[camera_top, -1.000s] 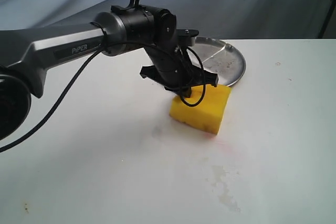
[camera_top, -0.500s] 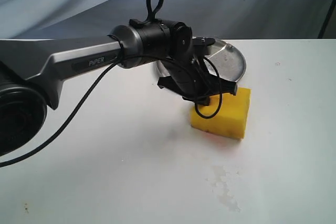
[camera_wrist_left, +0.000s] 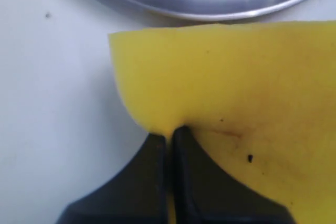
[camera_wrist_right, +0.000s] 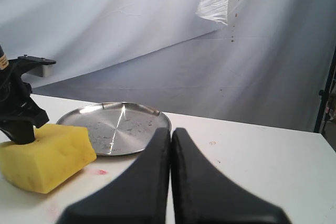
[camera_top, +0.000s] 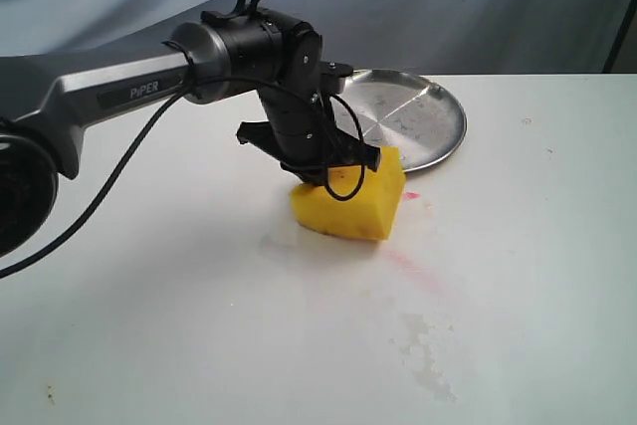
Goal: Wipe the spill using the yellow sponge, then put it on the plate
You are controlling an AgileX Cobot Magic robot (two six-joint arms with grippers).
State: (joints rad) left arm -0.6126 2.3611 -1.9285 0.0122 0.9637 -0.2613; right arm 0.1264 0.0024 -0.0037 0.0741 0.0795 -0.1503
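The yellow sponge (camera_top: 358, 204) rests on the white table just in front of the plate (camera_top: 423, 116). My left gripper (camera_top: 328, 171) is shut on the sponge's top edge, and its jaws pinch a thin fold of foam (camera_wrist_left: 170, 132). The sponge (camera_wrist_left: 236, 77) fills the right part of the left wrist view, with the plate's rim (camera_wrist_left: 210, 3) just past it. No amber spill shows; only a small red spot (camera_top: 411, 196) lies beside the sponge. My right gripper (camera_wrist_right: 170, 132) is shut and empty, hovering off to the side of the sponge (camera_wrist_right: 44, 156) and plate (camera_wrist_right: 113, 127).
A faint pink-red streak (camera_top: 413, 266) runs across the table right of the sponge. Nearer the front lies a pale greyish blotchy stain (camera_top: 428, 355). A grey cloth backdrop (camera_wrist_right: 157, 40) hangs behind the table.
The left arm swept the sponge right, close under the plate, then back left. The sponge now sits further left, and the streak and red spot lie uncovered.
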